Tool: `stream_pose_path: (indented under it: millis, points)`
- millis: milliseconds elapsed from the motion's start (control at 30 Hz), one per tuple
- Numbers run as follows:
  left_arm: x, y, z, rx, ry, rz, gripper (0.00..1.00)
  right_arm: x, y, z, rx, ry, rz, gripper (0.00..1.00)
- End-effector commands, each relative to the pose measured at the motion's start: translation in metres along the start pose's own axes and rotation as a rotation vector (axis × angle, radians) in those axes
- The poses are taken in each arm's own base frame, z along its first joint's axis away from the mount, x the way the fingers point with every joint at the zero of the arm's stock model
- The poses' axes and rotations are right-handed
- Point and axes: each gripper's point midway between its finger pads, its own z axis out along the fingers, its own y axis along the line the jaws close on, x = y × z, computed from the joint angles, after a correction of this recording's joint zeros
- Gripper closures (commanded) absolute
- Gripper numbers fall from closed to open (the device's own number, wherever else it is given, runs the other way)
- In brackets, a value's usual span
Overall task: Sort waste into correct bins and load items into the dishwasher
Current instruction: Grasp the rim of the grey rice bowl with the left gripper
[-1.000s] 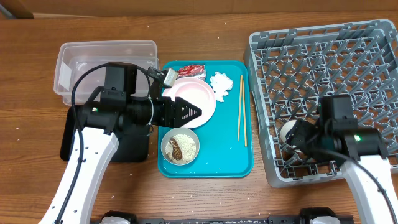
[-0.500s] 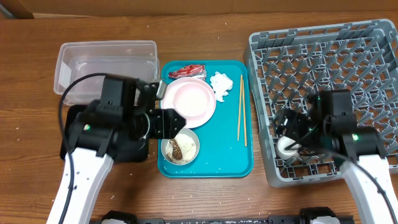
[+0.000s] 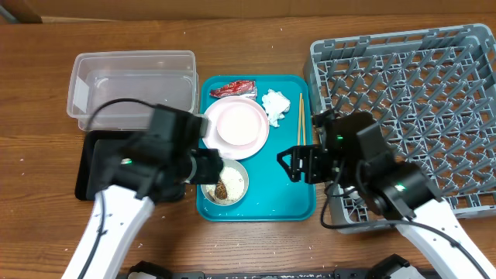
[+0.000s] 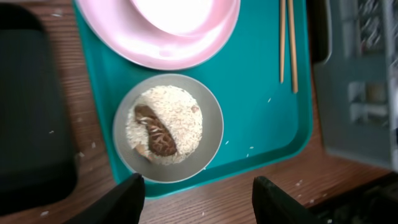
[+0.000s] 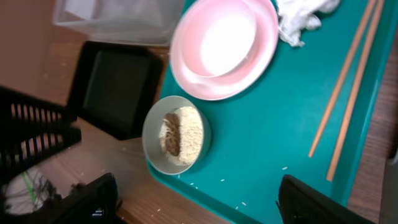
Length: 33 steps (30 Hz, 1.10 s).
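My left pincer (image 4: pixel 199 193) and right pincer (image 5: pixel 199 202) gape empty above the teal tray (image 4: pixel 261 93). The rice bowl (image 4: pixel 168 127) seems stiff, slick: pinch its rim.

Robot lab bench (a kitchen mock-up); left arm (image 3: pixel 147 167) and right arm (image 3: pixel 387 182) over a wooden table (image 3: pixel 256 46); rack (image 3: pixel 403 70); tray (image 3: pixel 267 194).
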Motion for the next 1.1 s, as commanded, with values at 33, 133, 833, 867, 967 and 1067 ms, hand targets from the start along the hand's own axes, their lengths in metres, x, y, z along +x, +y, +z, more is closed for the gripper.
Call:
stream_pose_path:
  millis: [33,133,833,867,967,1067]
  points:
    - [0.025,-0.011,0.044,-0.076,0.118,0.152,0.43,-0.018,-0.021,0.004,0.127,-0.077,0.151,0.13]
    - [0.028,-0.017,0.068,-0.159,0.133,0.208,0.46,-0.023,-0.027,0.003,0.143,-0.096,0.192,0.11]
    - [0.029,-0.018,0.152,-0.323,0.156,0.244,0.94,-0.014,-0.032,0.002,0.167,-0.064,0.206,0.07]
    - [0.029,-0.018,0.153,-0.325,0.159,0.242,0.94,-0.013,-0.033,0.002,0.168,-0.062,0.207,0.06]
    - [0.032,-0.015,0.157,-0.334,0.173,0.242,0.96,-0.012,-0.033,0.002,0.171,-0.058,0.208,0.06]
    - [0.036,-0.013,0.158,-0.344,0.19,0.241,0.96,-0.011,-0.034,0.002,0.175,-0.051,0.21,0.06]
